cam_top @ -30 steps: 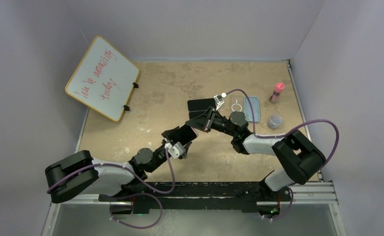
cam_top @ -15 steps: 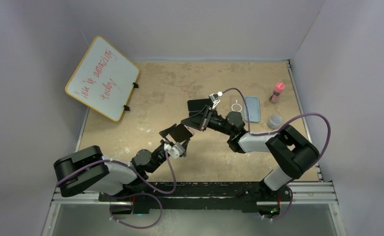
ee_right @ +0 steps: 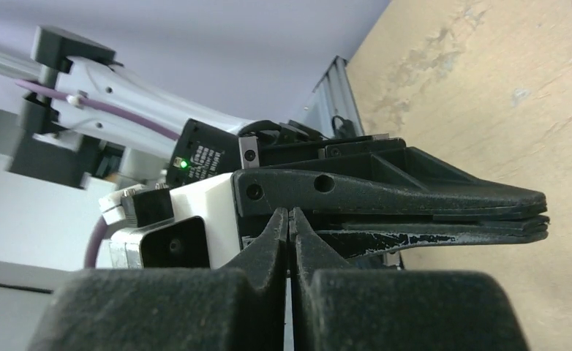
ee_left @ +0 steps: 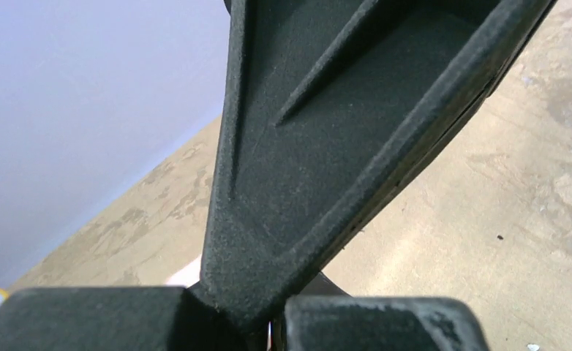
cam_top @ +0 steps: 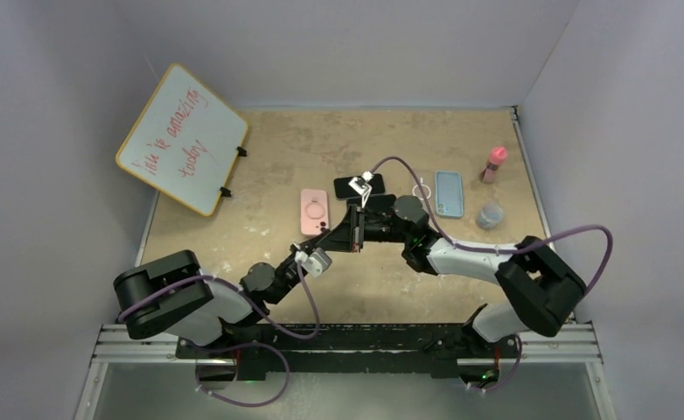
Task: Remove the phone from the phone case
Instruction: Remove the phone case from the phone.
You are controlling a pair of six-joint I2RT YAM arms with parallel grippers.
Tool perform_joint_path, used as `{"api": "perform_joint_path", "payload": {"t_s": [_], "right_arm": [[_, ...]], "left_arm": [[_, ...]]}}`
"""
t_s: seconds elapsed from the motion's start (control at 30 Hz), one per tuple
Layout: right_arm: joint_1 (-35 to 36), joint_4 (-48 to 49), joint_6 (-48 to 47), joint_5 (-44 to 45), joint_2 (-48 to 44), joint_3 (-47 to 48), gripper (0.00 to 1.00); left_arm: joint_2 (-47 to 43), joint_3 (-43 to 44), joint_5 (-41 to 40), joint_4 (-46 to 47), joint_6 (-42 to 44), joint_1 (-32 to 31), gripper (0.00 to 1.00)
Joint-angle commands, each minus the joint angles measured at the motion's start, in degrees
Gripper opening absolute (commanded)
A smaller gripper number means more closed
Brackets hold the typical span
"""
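Top view: left claw [cam_top: 340, 241] and right claw [cam_top: 356, 234] hovering close together over table [cam_top: 260, 166] centre, both closed, gripping nothing. Pink phone case [cam_top: 314, 213] lying flat just left of them, apart from both; cannot tell whether phone is inside. Black phone [cam_top: 351, 186] lying beyond.

Left wrist view: own fingers [ee_left: 356, 325] pressing together, empty.

Right wrist view: own fingers [ee_right: 268, 241] pressing shut; left claw crossing ahead, also shut.
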Motion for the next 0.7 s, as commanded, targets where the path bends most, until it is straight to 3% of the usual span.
{"api": "perform_joint_path", "payload": {"t_s": [0.0, 0.2, 0.3, 0.4, 0.53, 0.67], "right_arm": [[2.11, -24.03, -19.14, 5.30, -5.83, 5.48, 0.04], [0.76, -41.68, -30.89, 16.41, -12.22, 8.54, 0.27], [-0.70, -45.31, -34.52, 20.57, -13.27, 8.34, 0.42], [-3.27, -47.44, -36.62, 24.20, -13.97, 7.55, 0.59], [-7.41, -47.10, -38.58, 29.25, -15.84, 5.08, 0.77], [-8.64, -44.33, -41.07, 38.31, -19.28, 1.27, 0.97]], "left_arm": [[-3.83, -0.39, 2.17, 11.28, -3.88, -0.61, 0.00], [-11.63, -1.61, 2.00, -2.88, -10.85, -0.61, 0.00], [-17.75, -0.25, -3.83, -13.62, -17.36, -0.65, 0.01], [-23.04, 4.34, -10.88, -29.37, -21.95, -0.48, 0.19], [-24.03, 10.73, -18.07, -45.62, -28.07, 0.36, 0.61], [-21.05, 19.12, -17.05, -62.02, -38.14, 4.91, 0.81]]}}
